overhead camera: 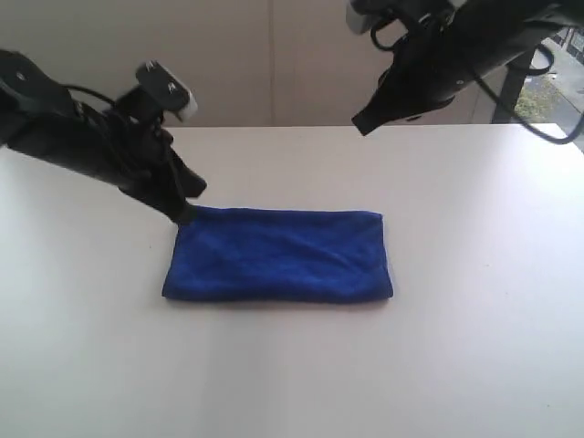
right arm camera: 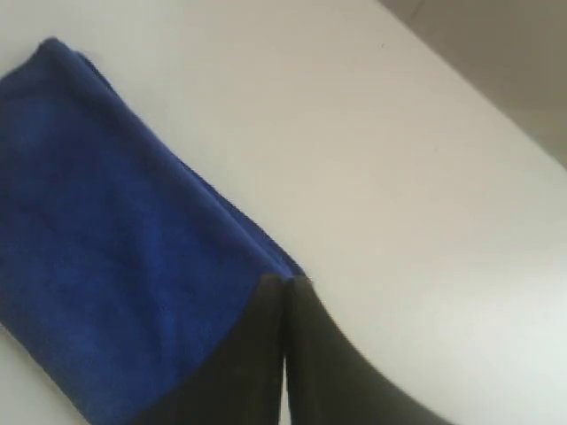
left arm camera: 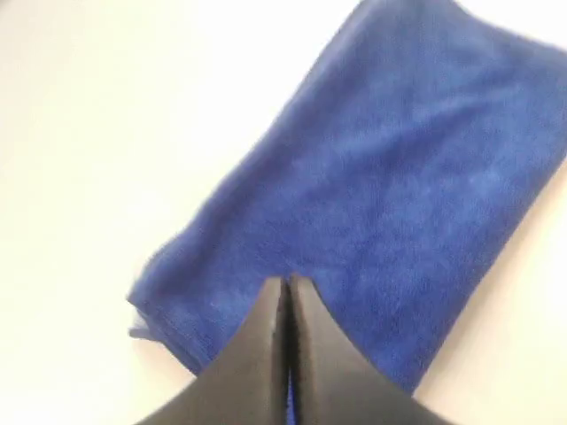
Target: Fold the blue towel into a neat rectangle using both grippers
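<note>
The blue towel [overhead camera: 278, 255] lies flat on the white table [overhead camera: 456, 365] as a long folded rectangle, also seen in the left wrist view [left arm camera: 399, 177] and the right wrist view [right arm camera: 106, 221]. My left gripper [overhead camera: 185, 212] is raised well above the towel's far left corner, its jaws shut [left arm camera: 286, 282], and the cloth there is not lifted. Raised well above the table behind the towel's far right end, my right gripper [overhead camera: 361, 123] is shut too [right arm camera: 285, 282] and holds nothing.
White tabletop surrounds the towel on every side. A pale wall [overhead camera: 274, 55] stands behind the table's far edge, and a window [overhead camera: 552, 87] shows at the far right.
</note>
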Tool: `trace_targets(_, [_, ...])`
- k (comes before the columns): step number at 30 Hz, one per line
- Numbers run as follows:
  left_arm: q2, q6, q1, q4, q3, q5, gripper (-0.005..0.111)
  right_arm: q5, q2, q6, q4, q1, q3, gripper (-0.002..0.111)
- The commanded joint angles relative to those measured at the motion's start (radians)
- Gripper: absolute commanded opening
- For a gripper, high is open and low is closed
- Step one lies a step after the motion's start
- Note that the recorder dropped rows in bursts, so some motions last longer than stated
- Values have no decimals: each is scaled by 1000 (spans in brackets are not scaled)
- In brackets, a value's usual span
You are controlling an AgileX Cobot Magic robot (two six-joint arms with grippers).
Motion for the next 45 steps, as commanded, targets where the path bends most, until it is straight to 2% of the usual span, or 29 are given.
trace_targets(1, [-208,-85,-4,-13,10,16,0,-5,-139,16,-9,-12,57,0])
trace_targets(6, [-441,-148,-4,-2,110,-20,0,-49,-356,59,-12,-12,207,0])
trace_targets(16, [-957,-281,-4,0,533,-164,0,-178,-842,173,-13,-12,560,0])
trace_targets(22, [-1109,-349,-4,0,703,-225,0,-179,-1009,173,-11,-12,683,0])
trace_targets(28, [-1120,-348,-4,0,730,-186,0,-154,-1044,155,29,-12,706,0])
trace_targets(45, [-1122,-344,-4,0,730,-186,0,-152,-1044,155,29,-12,706,0])
